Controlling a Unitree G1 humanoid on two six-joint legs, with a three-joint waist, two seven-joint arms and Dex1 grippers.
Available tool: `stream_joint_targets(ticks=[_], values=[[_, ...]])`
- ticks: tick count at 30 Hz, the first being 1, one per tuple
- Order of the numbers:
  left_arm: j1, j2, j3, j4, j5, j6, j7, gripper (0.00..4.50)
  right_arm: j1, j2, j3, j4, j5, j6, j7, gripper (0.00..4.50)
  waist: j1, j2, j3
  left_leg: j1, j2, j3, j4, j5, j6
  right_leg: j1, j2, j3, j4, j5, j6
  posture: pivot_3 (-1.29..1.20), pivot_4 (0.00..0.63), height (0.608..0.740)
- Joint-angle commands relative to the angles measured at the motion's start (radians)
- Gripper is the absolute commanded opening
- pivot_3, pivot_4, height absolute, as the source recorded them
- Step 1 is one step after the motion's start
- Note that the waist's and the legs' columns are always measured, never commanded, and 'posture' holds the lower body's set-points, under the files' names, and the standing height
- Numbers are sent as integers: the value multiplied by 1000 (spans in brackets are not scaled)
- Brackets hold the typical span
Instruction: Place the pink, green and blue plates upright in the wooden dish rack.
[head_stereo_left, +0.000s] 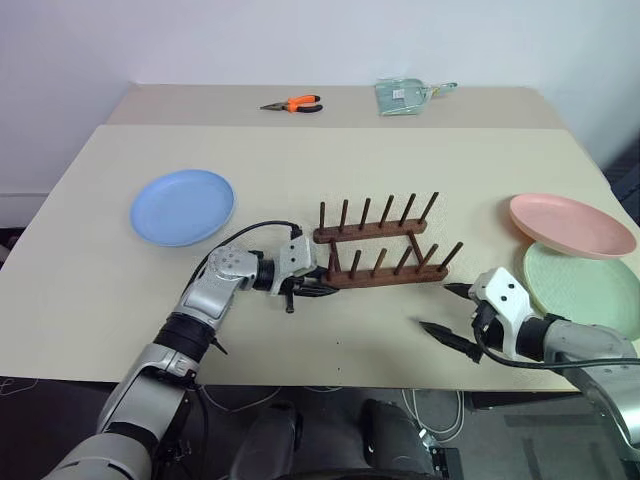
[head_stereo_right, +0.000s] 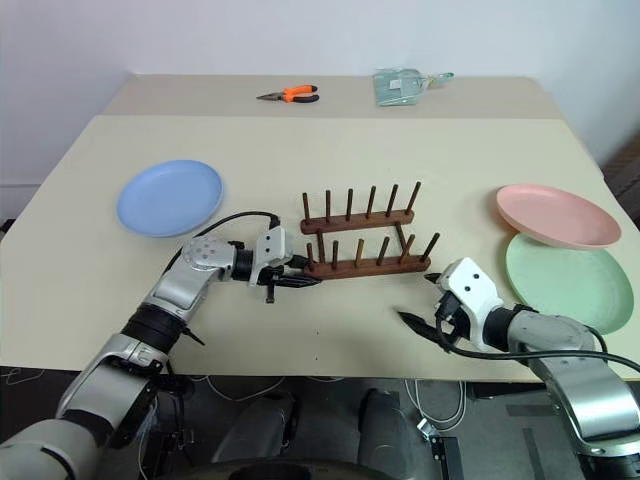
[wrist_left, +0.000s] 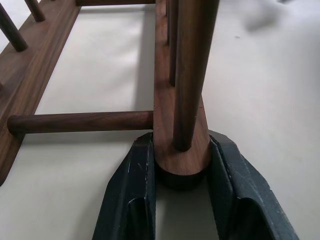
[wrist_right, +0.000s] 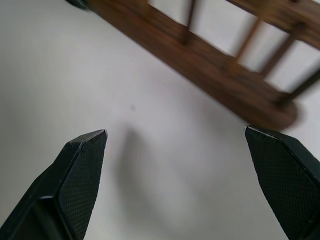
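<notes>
- My left gripper (head_stereo_left: 318, 290) is down at the near-left end of the wooden dish rack (head_stereo_left: 380, 250), and in the left wrist view both fingers (wrist_left: 131, 200) are pinched against the rounded end of the rack's nearer base bar. So it's got hold of the rack itself, mostly closed around that bar.
- My right gripper (head_stereo_left: 445, 310) hovers over bare table (head_stereo_left: 300, 170) just off the rack's right end, fingers spread wide, nothing between them. The right wrist view shows the two tips far apart with only tabletop in the gap.
- Rack sits roughly mid-table, both peg rows empty.
- Blue plate (head_stereo_left: 182, 206) lies flat on the left side of the table, well apart from the rack.
- Pink plate (head_stereo_left: 570, 224) is over on the right, lying with its near edge overlapping the green plate (head_stereo_left: 585, 288), which lies flat at the near-right table edge. Can't tell how much of the pink one rests on the green.
- Back on the far table: orange-handled pliers (head_stereo_left: 292, 104) and a clear green dustpan, well away from everything.
</notes>
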Motion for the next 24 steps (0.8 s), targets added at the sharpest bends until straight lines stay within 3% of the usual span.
stream_joint_targets(ticks=[1,3,4,5,7,11,14,18,24], values=[[-31,19,24,45,33,-28,44,3145,8,-23,-26,0,-20,-31,10,4500,0,0,0,0,0,0,0,0,0,0,0,0,0,0,0,0,150,740],[-21,45,41,49,58,8,106,4197,-5,-19,-18,10,-24,-35,9,3967,-1,0,0,0,0,0,1,0,0,0,0,0,0,0,0,0,150,740],[-7,63,51,34,59,36,125,4500,-13,-15,-12,16,-27,-40,7,3616,-4,0,0,1,0,0,0,0,0,0,0,0,0,0,0,0,150,740],[24,88,63,-5,50,73,128,4500,-19,-11,-3,21,-30,-43,8,3170,-7,-1,0,2,0,1,0,0,0,1,0,0,1,0,0,0,150,740],[97,130,86,-115,13,148,121,4133,-22,-2,12,26,-35,-55,9,2177,-26,-1,-1,3,2,2,-1,0,0,0,0,0,1,0,0,0,150,740],[279,191,99,-454,-112,370,91,2128,-27,18,50,55,-56,-72,1,9,-39,0,-1,4,4,1,-3,0,0,0,2,0,2,0,0,0,150,740],[339,156,73,-604,-126,453,168,681,-50,32,92,109,-120,-112,-38,0,-28,1,-1,3,4,1,-2,0,0,0,0,1,2,-1,-2,0,150,740],[313,13,15,-560,1,450,393,681,-138,85,168,235,-232,-196,-115,0,-17,-1,-2,3,3,2,2,0,0,7,-1,0,-2,-2,-4,0,150,740],[228,-114,13,-351,133,380,650,681,-325,194,238,412,-348,-239,-244,0,-27,-2,-4,5,2,2,2,0,0,8,0,0,0,-2,-4,0,150,740]])
